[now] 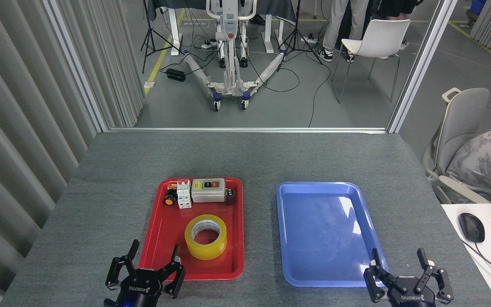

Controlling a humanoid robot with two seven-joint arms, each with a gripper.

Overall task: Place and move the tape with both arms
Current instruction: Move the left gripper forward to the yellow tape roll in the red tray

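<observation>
The yellow tape roll lies flat in the near half of a red tray, its white core facing up. My left gripper hovers at the tray's near left corner, fingers spread open and empty, a short way left and nearer than the roll. My right gripper is open too, holding nothing, at the near right corner of the blue tray, which has nothing in it.
At the red tray's far end sit a grey switch box, a white breaker, a yellow-black button and a dark small part. A chair and a desk with a mouse stand right of the grey table.
</observation>
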